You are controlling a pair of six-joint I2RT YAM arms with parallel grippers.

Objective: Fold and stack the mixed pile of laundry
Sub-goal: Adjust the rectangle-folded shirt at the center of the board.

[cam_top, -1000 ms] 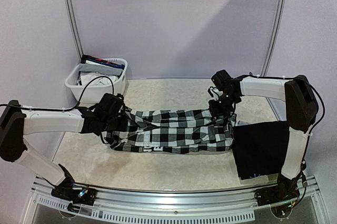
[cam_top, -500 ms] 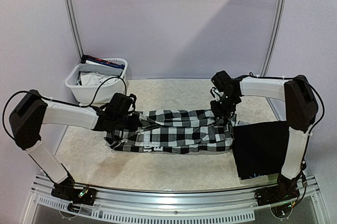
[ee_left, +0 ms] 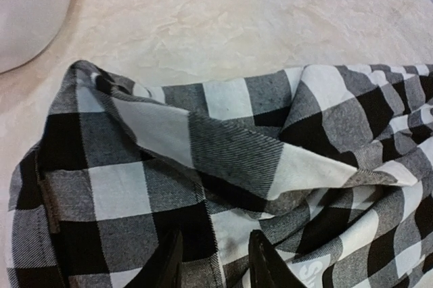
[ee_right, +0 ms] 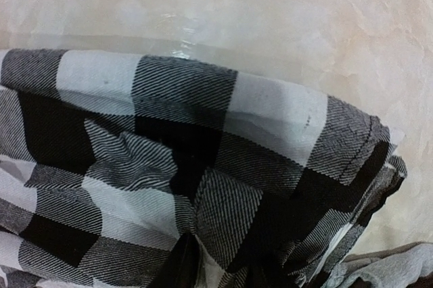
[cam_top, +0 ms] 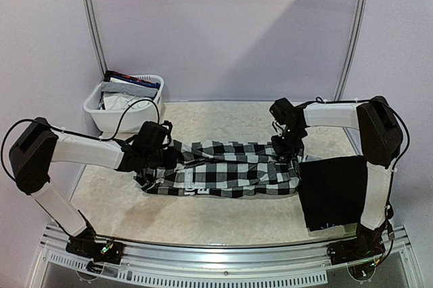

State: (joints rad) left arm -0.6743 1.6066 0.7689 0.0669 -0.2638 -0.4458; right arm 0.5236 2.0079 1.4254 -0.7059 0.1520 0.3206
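A black-and-white checkered shirt (cam_top: 223, 168) lies folded into a long band across the middle of the table. My left gripper (cam_top: 157, 151) is low over its left end. In the left wrist view this gripper (ee_left: 215, 261) has its fingers (ee_left: 166, 262) apart, with flat checked cloth (ee_left: 203, 139) under and between them. My right gripper (cam_top: 288, 150) is down on the shirt's right end. In the right wrist view, that gripper (ee_right: 223, 274) has its jaws slightly apart, with a rumpled fold of the shirt (ee_right: 223, 213) between them. A folded black garment (cam_top: 335, 190) lies at the right.
A white plastic basket (cam_top: 95, 107) with several garments stands at the back left, just behind my left forearm. The black garment's edge touches the shirt's right end. A metal rail (cam_top: 216, 255) runs along the near edge.
My left arm has swung up at the elbow and its gripper has slid a little right along the shirt. My right gripper has parted its jaws and shifted slightly left.
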